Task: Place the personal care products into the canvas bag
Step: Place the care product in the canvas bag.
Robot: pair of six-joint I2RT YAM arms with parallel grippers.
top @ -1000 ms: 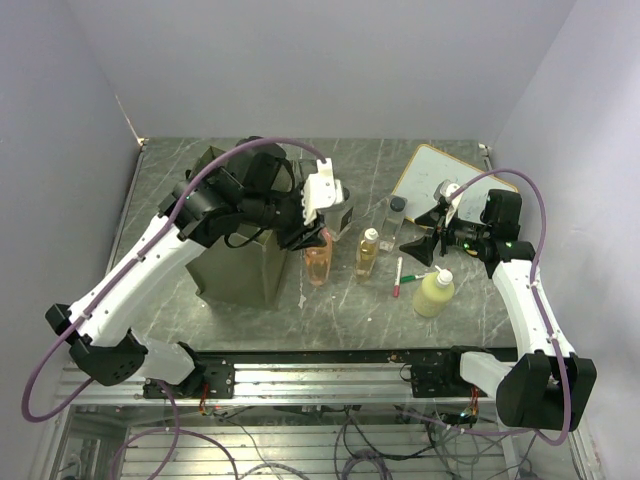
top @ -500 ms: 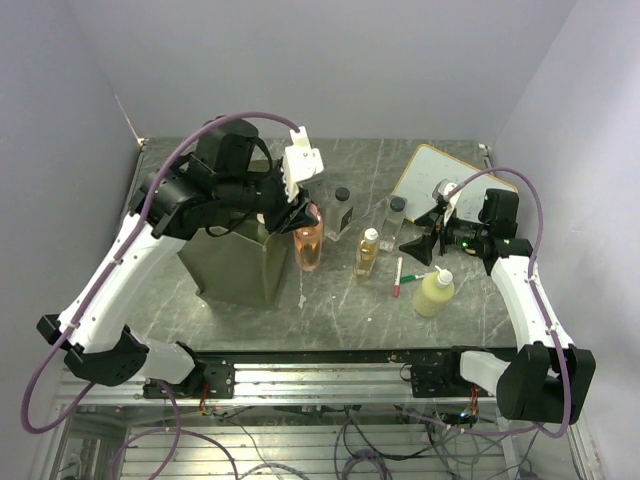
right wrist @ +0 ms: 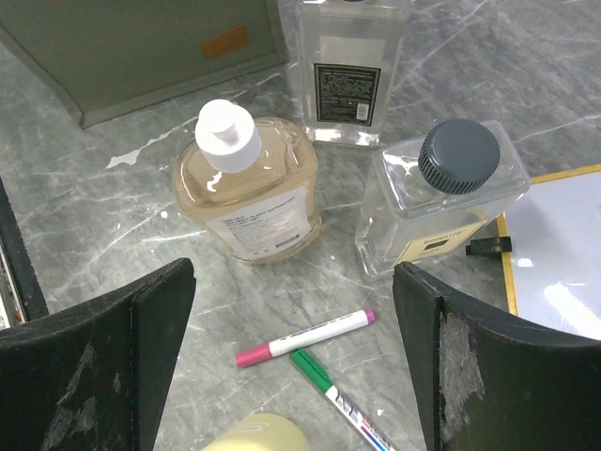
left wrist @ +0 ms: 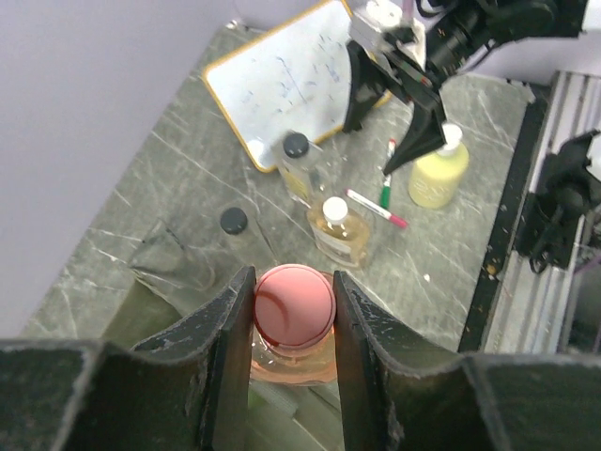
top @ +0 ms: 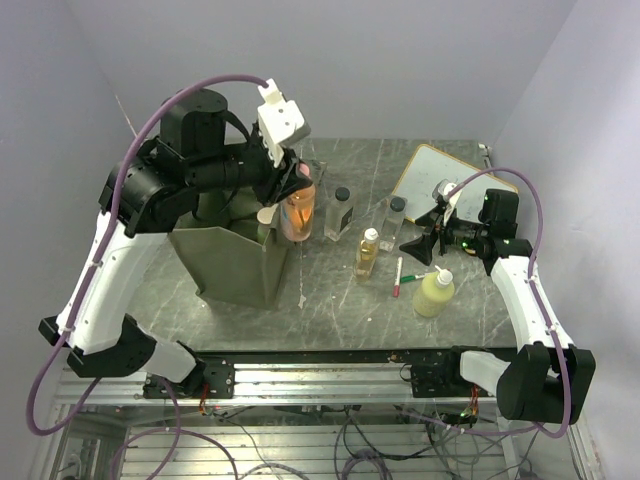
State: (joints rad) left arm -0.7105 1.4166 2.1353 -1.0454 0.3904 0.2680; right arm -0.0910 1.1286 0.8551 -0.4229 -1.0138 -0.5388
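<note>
The left fingers [left wrist: 228,362] are closed partway on a translucent orange bottle [left wrist: 293,305], pressing it from both sides with its round pink end facing up between them. Beneath these fingers sits the boxy olive-green canvas bag [top: 235,265], and the bottle hangs by its open rim. The right fingers [right wrist: 155,324] are spread wide and hold nothing. Below the gap between them, on the grey marbled surface [right wrist: 122,235], stand a pale amber bottle with a white cap [right wrist: 249,193] and a clear square bottle with a dark cap [right wrist: 441,193]. A pink marker [right wrist: 305,336] and a green marker [right wrist: 329,385] lie there too.
</note>
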